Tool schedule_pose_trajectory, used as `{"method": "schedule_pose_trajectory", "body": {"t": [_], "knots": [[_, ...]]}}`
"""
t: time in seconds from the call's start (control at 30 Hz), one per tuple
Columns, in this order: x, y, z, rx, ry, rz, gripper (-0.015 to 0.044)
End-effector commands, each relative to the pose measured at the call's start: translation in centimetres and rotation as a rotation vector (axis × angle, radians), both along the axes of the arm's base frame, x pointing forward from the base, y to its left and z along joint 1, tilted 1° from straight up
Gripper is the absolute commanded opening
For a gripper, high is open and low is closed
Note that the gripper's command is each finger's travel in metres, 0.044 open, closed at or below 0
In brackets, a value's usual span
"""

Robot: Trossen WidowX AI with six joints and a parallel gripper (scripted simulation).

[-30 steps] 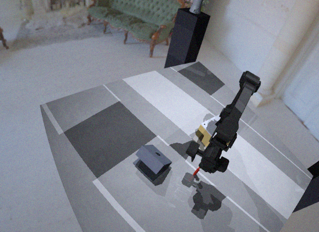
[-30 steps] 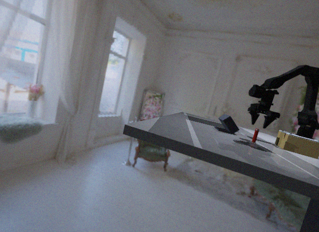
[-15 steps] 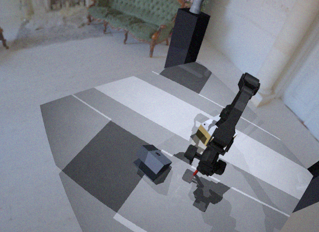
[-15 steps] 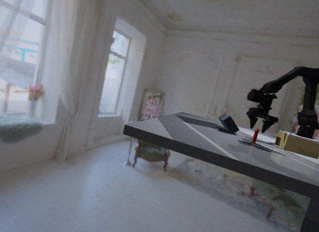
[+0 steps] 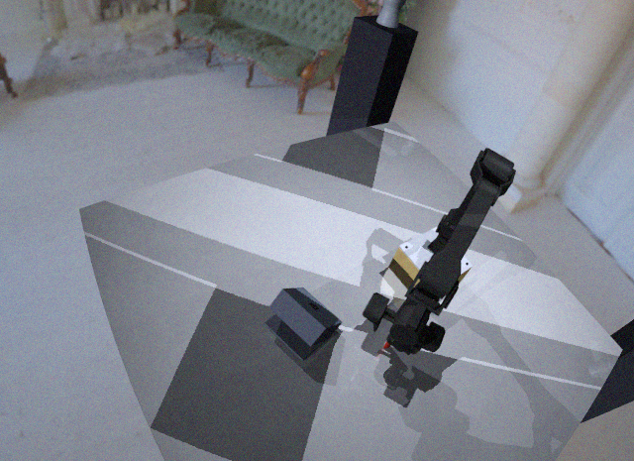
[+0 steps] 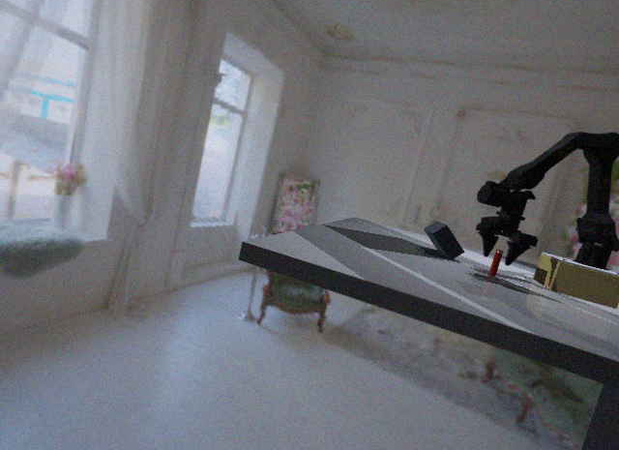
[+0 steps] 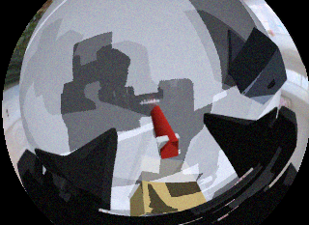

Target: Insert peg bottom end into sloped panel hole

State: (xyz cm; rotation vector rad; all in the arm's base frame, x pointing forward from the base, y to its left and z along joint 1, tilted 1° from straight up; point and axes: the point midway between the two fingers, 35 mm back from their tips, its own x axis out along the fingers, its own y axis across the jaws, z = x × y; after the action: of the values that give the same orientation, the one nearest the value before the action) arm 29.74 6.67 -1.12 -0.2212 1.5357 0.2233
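A red peg (image 5: 386,345) (image 6: 494,263) (image 7: 164,126) stands upright on the table; in the top view the arm hides most of it. A dark blue-grey block with a sloped panel (image 5: 302,320) (image 6: 442,239) (image 7: 256,63) stands apart from the peg. The hole (image 5: 313,304) (image 7: 271,83) shows as a small dark opening in its face; its exact shape is too small to tell. My gripper (image 5: 404,325) (image 6: 497,259) (image 7: 162,125) is open and points down over the peg. The fingertips are on either side of the peg's top, about level with it or slightly above, with nothing gripped.
A yellow box with a white top (image 5: 404,267) (image 6: 584,284) (image 7: 137,201) stands near the peg, on the arm-base side, under the arm in the top view. Dark shadows and reflections of the arm cross the table (image 5: 256,395) (image 6: 399,297).
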Motion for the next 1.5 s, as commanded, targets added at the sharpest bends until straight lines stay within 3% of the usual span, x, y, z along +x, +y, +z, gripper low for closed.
{"method": "schedule_pose_trajectory", "body": {"t": [0.0, 0.13, 0.63, 0.97, 1.47], "knots": [[-0.2, 0.0, -0.8, 0.002, 0.011, 0.003, 0.044], [-0.2, 0.0, -0.8, 0.002, 0.011, 0.003, 0.044], [-0.1, 0.0, -0.5, -0.001, 0.004, 0.0, 0.0046], [-0.1, 0.0, 0.0, -0.001, 0.005, 0.0, 0.0], [-0.2, -0.2, 7.4, 0.002, 0.011, 0.003, 0.0]]}}
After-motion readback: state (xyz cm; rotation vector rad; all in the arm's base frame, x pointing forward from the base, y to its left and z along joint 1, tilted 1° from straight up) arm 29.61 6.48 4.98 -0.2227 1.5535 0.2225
